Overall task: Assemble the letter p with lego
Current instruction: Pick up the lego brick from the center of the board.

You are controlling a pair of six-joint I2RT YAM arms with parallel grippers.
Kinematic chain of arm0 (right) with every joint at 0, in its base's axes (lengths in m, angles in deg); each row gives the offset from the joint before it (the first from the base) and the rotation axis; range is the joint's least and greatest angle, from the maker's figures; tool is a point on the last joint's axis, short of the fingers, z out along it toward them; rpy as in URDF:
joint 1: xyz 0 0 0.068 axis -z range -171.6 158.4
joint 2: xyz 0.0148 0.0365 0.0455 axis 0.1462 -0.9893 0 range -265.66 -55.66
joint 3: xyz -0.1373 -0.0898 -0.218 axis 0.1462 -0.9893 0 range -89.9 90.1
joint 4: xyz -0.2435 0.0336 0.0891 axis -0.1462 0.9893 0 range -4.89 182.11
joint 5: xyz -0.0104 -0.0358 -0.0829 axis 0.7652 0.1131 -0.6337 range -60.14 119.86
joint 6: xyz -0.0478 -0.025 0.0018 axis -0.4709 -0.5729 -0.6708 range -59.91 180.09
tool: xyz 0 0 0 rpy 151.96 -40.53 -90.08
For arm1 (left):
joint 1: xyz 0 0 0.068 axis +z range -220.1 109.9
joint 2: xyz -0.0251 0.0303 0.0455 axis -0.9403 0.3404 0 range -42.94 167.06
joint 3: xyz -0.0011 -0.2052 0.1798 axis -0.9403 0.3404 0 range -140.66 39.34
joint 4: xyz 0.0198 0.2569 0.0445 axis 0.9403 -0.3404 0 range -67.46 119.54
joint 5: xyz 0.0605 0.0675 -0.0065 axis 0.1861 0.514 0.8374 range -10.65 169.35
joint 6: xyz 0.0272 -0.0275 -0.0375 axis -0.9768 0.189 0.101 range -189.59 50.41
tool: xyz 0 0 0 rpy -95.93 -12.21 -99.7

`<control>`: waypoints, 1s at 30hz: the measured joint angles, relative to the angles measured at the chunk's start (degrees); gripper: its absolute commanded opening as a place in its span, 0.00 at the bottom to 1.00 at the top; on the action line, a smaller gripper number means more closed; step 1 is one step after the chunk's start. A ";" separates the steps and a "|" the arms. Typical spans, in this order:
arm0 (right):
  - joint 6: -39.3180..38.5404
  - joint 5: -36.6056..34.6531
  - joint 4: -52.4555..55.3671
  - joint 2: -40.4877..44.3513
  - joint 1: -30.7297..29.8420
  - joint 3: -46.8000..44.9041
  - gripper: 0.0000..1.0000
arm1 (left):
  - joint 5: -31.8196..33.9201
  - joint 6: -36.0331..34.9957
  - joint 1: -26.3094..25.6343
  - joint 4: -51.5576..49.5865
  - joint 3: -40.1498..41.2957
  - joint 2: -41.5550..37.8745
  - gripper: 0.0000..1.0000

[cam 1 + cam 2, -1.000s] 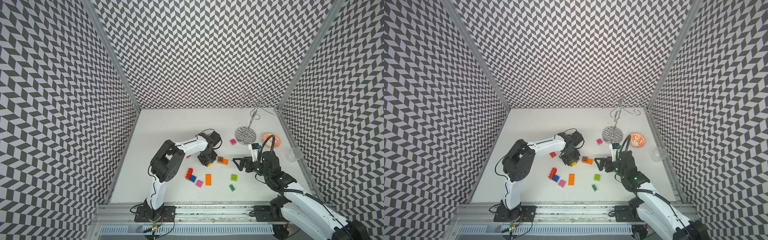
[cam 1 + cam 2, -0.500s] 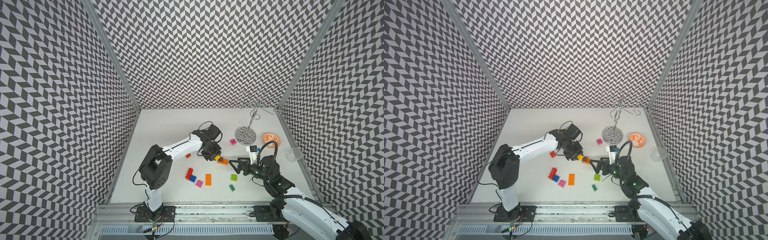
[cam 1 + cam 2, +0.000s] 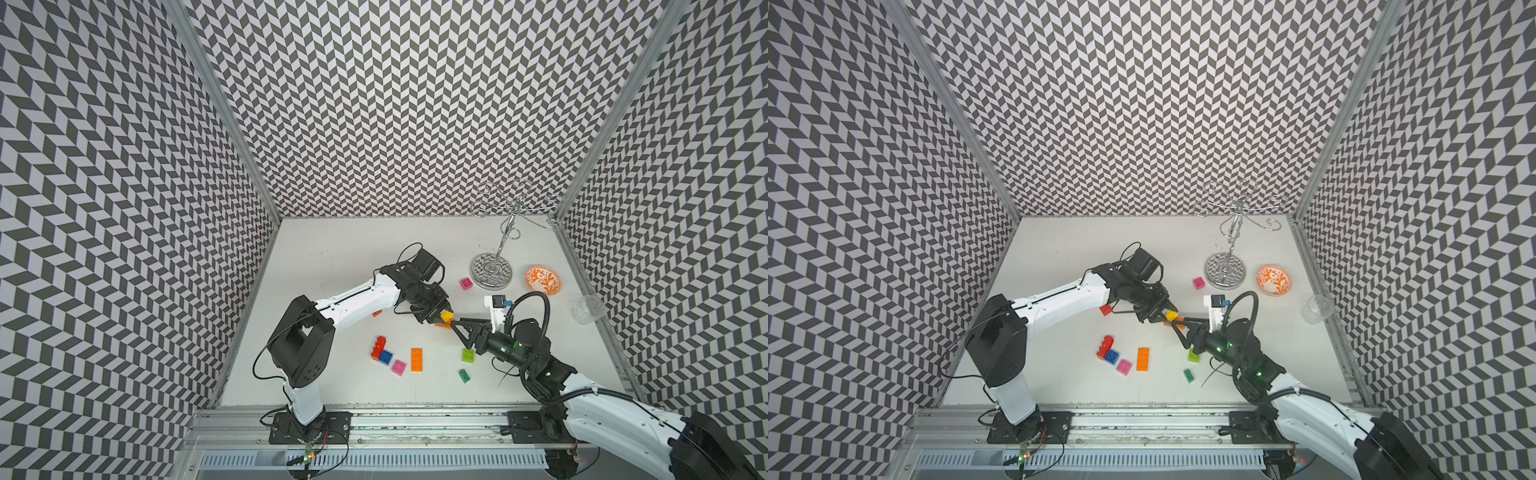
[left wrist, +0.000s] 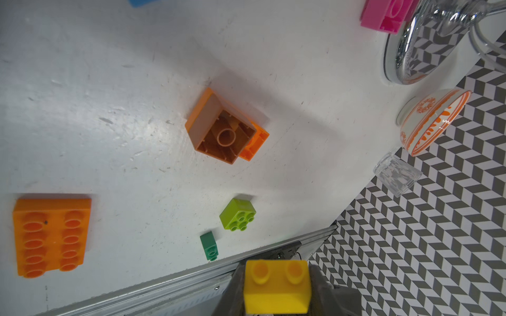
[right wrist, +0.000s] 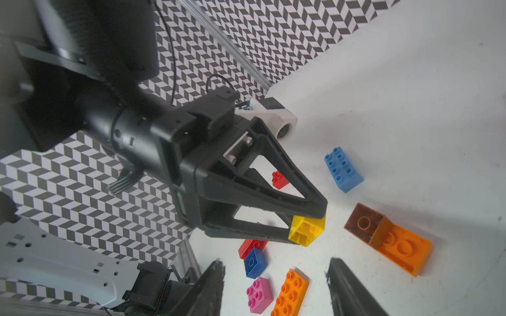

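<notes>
Left fingers (image 5: 315, 203) pinch a yellow brick (image 5: 306, 231) near the joined brown-and-orange bricks (image 5: 394, 243); right fingers (image 5: 349, 288), apart and empty, should probably take the yellow brick from the left ones.

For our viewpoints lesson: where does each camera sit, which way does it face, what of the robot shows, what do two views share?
Top views: high in front, looking down on the table; left arm and right arm show.
Left wrist: on the left arm, facing the table; left tool, shut on the yellow brick, shows.
Right wrist: on the right arm, facing the left arm; open right tool shows.
Shared: both wrist views show the yellow brick and oblong orange brick.
</notes>
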 measured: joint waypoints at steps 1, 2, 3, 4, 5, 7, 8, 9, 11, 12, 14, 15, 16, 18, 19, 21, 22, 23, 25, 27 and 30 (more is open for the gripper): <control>0.50 -0.72 -0.48 -0.72 -0.20 0.20 0.58 | -0.22 0.15 -0.02 0.33 0.22 0.00 0.34; 0.94 -1.27 -0.70 -1.20 -0.33 0.39 0.57 | -0.39 0.20 -0.04 0.57 0.37 0.00 0.34; 1.51 -2.12 -0.98 -1.84 -0.57 0.55 0.55 | -0.66 0.26 -0.04 0.85 0.55 0.00 0.34; 2.08 -2.86 -1.05 -2.32 -0.74 0.68 0.54 | -0.83 0.37 -0.11 1.11 0.70 -0.02 0.34; 2.38 -3.30 -1.14 -2.82 -0.87 0.81 0.53 | -1.01 0.42 -0.22 1.27 0.79 -0.02 0.34; 3.50 -4.48 -1.51 -4.02 -1.22 1.03 0.50 | -1.20 0.61 -0.26 1.75 1.05 -0.02 0.34; 3.76 -5.05 -1.73 -4.55 -1.42 1.05 0.47 | -1.27 0.83 -0.33 1.95 1.18 -0.02 0.34; 4.33 -5.53 -1.84 -5.11 -1.66 1.09 0.46 | -1.33 1.03 -0.37 2.03 1.27 -0.02 0.34; 4.90 -6.43 -1.92 -6.03 -2.23 1.16 0.45 | -1.46 1.25 -0.39 2.21 1.38 -0.02 0.34; 5.20 -6.82 -1.95 -6.45 -2.56 1.16 0.44 | -1.49 1.33 -0.42 2.34 1.40 -0.02 0.34; 5.73 -7.69 -2.10 -7.02 -3.19 1.16 0.42 | -1.51 1.44 -0.42 2.69 1.66 -0.26 0.34; 5.97 -8.04 -2.23 -7.26 -3.43 1.16 0.41 | -1.51 1.46 -0.42 2.75 1.81 -0.46 0.34; 6.08 -8.35 -2.36 -7.43 -3.65 1.16 0.38 | -1.53 1.46 -0.44 2.91 1.95 -0.68 0.34; 6.38 -9.05 -2.84 -8.00 -4.11 1.18 0.36 | -1.60 1.64 -0.55 3.10 2.03 -0.98 0.34; 6.54 -9.33 -3.13 -8.24 -4.33 1.18 0.36 | -1.62 1.66 -0.63 3.34 2.03 -1.01 0.34; 6.91 -10.03 -3.58 -8.72 -4.76 1.18 0.35 | -1.62 1.77 -0.92 3.69 2.03 -1.01 0.34; 7.06 -10.32 -3.78 -8.90 -4.96 1.18 0.34 | -1.62 1.86 -1.01 3.78 2.03 -1.01 0.34; 7.17 -10.71 -3.98 -9.09 -5.18 1.18 0.34 | -1.64 1.92 -1.11 3.96 2.03 -1.01 0.34; 7.34 -11.39 -4.35 -9.31 -5.51 1.20 0.30 | -1.64 2.10 -1.27 4.13 2.03 -1.01 0.34; 7.56 -12.00 -4.35 -9.44 -5.79 1.64 0.28 | -1.66 2.38 -1.42 4.31 2.03 -1.01 0.34; 7.96 -13.27 -3.80 -9.90 -5.92 2.47 0.24 | -1.64 2.69 -1.49 5.11 2.03 -1.01 0.34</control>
